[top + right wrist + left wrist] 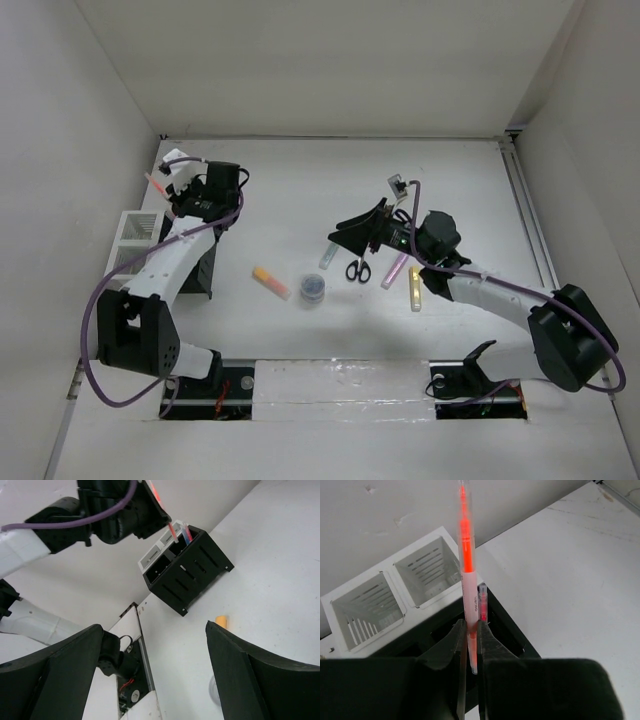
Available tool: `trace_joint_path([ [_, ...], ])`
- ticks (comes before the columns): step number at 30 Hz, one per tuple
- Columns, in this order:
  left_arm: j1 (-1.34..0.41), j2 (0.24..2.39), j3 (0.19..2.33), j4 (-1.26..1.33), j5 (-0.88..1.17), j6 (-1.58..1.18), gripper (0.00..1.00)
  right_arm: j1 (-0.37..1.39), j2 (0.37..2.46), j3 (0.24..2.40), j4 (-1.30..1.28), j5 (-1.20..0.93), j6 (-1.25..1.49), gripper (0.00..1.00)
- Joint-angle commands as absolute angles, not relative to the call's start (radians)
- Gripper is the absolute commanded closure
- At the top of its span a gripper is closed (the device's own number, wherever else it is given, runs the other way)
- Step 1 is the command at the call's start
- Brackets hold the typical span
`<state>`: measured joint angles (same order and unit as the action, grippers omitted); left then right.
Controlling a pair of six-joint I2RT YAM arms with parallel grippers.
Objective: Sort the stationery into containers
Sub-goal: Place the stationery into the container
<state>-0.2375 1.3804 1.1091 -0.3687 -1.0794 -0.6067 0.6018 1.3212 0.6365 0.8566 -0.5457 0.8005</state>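
My left gripper [172, 190] is shut on a thin orange-red pen [466, 555] and holds it upright above the black slatted pen holder [512, 630]. Another red pen [483, 605] stands in that holder. The white mesh organiser [395, 595] sits beside it, both compartments showing nothing inside. My right gripper [350, 232] is open and empty above the table's middle, near the black-handled scissors [358, 268]. An orange highlighter [270, 280], the grey-blue tub [313, 288], and green [328, 257], pink [395, 270] and yellow [415, 288] highlighters lie on the table.
White walls close in the table on the left, back and right. The left arm lies over the black holder [205, 270] next to the white organiser [135, 235]. The right wrist view shows the holder [190, 570] and the orange highlighter's end [220, 622].
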Motion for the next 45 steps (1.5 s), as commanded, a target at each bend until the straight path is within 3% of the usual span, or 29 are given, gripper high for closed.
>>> trace_joint_path([
  [1, -0.233, 1.394, 1.065, -0.241, -1.129, -0.536, 1.00, 0.595, 1.318, 0.630, 0.945, -0.578, 0.790, 0.10],
  [22, -0.233, 1.557, 1.134, -0.419, -1.078, -0.630, 0.99, 0.568, 1.318, 0.621, 0.988, -0.617, 0.799, 0.10],
  [23, -0.233, 1.557, 1.134, -0.419, -1.078, -0.640, 0.94, 0.568, 1.318, 0.621, 0.988, -0.627, 0.799, 0.10],
  [24, -0.233, 1.557, 1.134, -0.428, -1.078, -0.640, 0.81, 0.568, 1.318, 0.621, 0.988, -0.627, 0.799, 0.10],
  [27, -0.233, 1.557, 1.157, -0.453, -1.078, -0.649, 0.68, 0.568, 1.318, 0.621, 0.997, -0.627, 0.799, 0.10],
  [29, -0.233, 1.525, 1.157, -0.453, -1.078, -0.649, 0.51, 0.568, 1.318, 0.621, 0.997, -0.627, 0.799, 0.10],
  [33, -0.233, 1.473, 1.147, -0.442, -1.068, -0.649, 0.45, 0.568, 1.318, 0.621, 0.997, -0.627, 0.799, 0.10],
  [35, -0.270, 1.438, 1.160, -0.463, -1.089, -0.658, 0.37, 0.568, 1.318, 0.621, 0.997, -0.627, 0.799, 0.10],
  [36, -0.293, 1.424, 1.175, -0.472, -1.116, -0.658, 0.30, 0.568, 1.318, 0.621, 0.997, -0.627, 0.799, 0.10],
  [37, -0.310, 1.411, 1.192, -0.492, -1.167, -0.658, 0.15, 0.568, 1.318, 0.621, 0.986, -0.627, 0.799, 0.10],
  [39, -0.322, 1.388, 1.257, -0.599, -1.167, -0.678, 0.02, 0.568, 1.307, 0.630, 0.962, -0.627, 0.778, 0.10],
  [41, -0.322, 1.369, 1.296, -0.663, -1.129, -0.738, 0.00, 0.568, 1.281, 0.643, 0.869, -0.597, 0.730, 0.07],
  [42, -0.343, 1.338, 1.296, -0.663, -1.112, -0.738, 0.00, 0.568, 1.261, 0.664, 0.804, -0.569, 0.703, 0.00],
  [45, -0.388, 1.293, 1.318, -0.707, -1.025, -0.761, 0.00, 0.601, 1.136, 0.748, 0.438, -0.337, 0.548, 0.00],
])
